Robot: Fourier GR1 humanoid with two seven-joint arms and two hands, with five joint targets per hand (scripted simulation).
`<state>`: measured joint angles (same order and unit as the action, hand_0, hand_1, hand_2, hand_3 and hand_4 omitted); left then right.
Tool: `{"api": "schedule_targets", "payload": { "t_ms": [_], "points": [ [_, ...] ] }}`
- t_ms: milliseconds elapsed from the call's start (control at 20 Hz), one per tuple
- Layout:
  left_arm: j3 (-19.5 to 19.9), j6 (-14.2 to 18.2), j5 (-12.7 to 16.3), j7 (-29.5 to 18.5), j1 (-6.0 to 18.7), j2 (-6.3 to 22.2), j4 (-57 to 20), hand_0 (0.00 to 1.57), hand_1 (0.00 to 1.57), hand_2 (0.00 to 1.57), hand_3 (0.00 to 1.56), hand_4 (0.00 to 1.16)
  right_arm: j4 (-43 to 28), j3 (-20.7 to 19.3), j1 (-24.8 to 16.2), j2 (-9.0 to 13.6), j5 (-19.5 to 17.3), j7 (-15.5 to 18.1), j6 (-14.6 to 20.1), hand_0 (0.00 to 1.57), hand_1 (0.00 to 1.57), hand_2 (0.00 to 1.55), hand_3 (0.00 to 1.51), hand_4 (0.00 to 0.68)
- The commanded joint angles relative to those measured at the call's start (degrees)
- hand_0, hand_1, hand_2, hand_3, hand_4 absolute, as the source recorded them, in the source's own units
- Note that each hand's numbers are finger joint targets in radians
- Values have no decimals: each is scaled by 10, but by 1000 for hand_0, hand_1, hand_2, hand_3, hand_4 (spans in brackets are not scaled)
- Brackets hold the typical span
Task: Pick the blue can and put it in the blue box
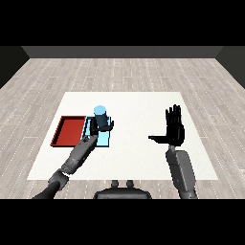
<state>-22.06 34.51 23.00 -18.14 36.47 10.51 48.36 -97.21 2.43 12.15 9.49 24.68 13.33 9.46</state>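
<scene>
The blue can (100, 114) stands upright over the light blue tray (107, 138), its top a pale disc. My left hand (102, 125) is curled round the can's lower half, and my left forearm hides much of the tray's near left part. I cannot tell whether the can rests on the tray floor or hangs just above it. My right hand (175, 128) is far off at the right of the table, raised with fingers straight up and thumb out to the left, holding nothing.
A red tray (62, 133) lies directly left of the light blue tray, touching it. Both sit at the left of the white table (139, 110). Wooden floor surrounds the table on all sides.
</scene>
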Motion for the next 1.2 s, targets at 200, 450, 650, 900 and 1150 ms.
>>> {"api": "schedule_targets", "payload": {
  "t_ms": [200,450,650,900,1150],
  "points": [
    [67,-50,-13,20,82,45,-199,1571,1571,1571,1508,1097,48,-33,-2,-9,4,18,-1,0,0,0,0,0],
    [74,-47,-24,61,101,22,-293,1571,1571,1571,1456,1023,91,-48,14,5,5,34,-30,0,0,0,0,0],
    [80,-58,-36,43,99,19,-386,1571,1571,1511,1347,986,100,-47,4,-5,4,42,-28,0,0,0,0,0],
    [64,-49,-55,140,120,-2,-462,903,903,839,951,898,113,-44,38,-13,4,26,-18,0,0,0,0,0],
    [77,-57,-49,121,94,-25,-479,1156,1156,1079,550,775,124,-66,37,5,16,41,-45,0,0,0,0,0]
  ]
}}
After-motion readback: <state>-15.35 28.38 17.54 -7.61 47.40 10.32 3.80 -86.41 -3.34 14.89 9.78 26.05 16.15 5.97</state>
